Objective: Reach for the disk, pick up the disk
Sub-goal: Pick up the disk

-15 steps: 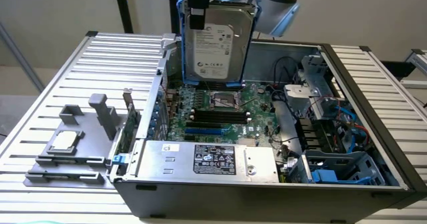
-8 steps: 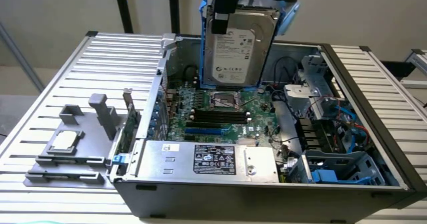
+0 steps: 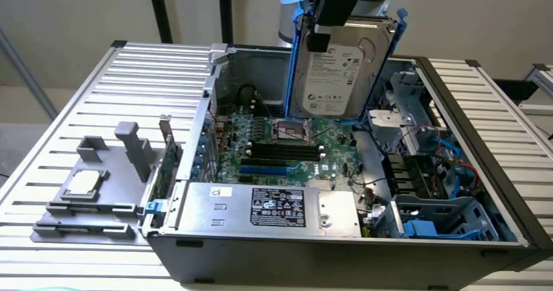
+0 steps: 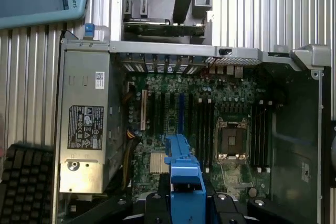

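One drive hung in our gripper (image 3: 322,39), jaws closed on the blue bracket (image 4: 185,174) at the top edge of the disk (image 3: 335,70). We held it upright, long axis vertical, directly below the jaws and clear above the motherboard (image 3: 281,150) of the open computer case (image 3: 346,252).

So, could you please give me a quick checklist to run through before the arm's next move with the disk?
1. The disk is off the case, hanging upright over the motherboard: ok.
2. The gripper holds the disk at its top edge: ok.
3. Blue bracket sits between the gripper's black parts in the wrist view: ok.
4. Firmness of the hold: cannot tell.
5. The disk's lower edge stands free of the CPU socket below: cannot tell.
6. The processor chip lies in the grey tray, away from the disk: ok.
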Tool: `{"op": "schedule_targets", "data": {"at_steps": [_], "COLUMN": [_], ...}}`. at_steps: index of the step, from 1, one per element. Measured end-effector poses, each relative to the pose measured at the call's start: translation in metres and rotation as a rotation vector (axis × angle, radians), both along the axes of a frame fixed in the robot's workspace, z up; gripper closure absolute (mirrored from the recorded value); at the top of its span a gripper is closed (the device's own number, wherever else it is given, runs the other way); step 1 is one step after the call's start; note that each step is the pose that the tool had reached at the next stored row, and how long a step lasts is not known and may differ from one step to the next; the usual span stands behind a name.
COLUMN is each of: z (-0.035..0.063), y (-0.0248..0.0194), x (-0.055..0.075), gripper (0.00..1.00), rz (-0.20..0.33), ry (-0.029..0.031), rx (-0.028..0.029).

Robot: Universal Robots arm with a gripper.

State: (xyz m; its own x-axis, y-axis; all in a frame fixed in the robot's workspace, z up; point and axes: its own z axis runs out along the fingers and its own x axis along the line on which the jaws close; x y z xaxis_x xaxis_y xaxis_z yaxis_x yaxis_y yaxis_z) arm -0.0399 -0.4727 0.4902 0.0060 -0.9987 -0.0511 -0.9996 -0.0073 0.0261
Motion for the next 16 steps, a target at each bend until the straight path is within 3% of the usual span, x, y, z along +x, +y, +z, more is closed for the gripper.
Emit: {"op": "schedule_targets", "data": {"at_steps": [9, 16], "z": [0.0000, 0.0000], "y": [-0.0190, -0.0369], "x": [0.035, 0.054], "gripper": [0.67, 0.67], "rz": [0.000, 0.000], "ry": [0.0062, 0.0115], "rx": [0.0000, 0.0001]}}
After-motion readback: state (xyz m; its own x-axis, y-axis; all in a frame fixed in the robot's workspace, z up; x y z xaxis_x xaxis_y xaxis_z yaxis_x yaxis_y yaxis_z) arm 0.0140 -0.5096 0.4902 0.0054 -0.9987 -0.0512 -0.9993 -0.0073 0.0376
